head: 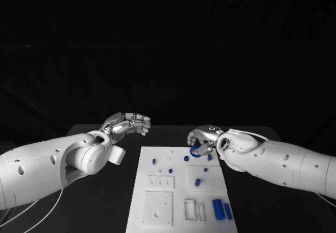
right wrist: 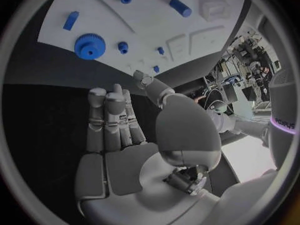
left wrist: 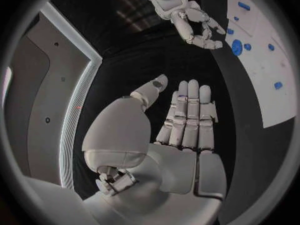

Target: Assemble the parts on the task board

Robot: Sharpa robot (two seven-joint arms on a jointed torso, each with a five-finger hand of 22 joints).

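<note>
Task board [head: 158, 194] lies mid-table, its near edge toward the robot. A blue gear [right wrist: 90, 45] rests flat near its far right corner, small blue pegs [right wrist: 123, 47] just beside it. Right hand [head: 203, 143] hovers by the gear, fingers bent, pressed together, holding nothing. Left hand [head: 127, 124] hangs off the far left corner, fingers likewise together, empty.

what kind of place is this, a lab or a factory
Most likely a robotics lab test bench: a black table under a dark backdrop, a white task board with small blue parts, including a blue gear, and cluttered workbenches behind.
</note>
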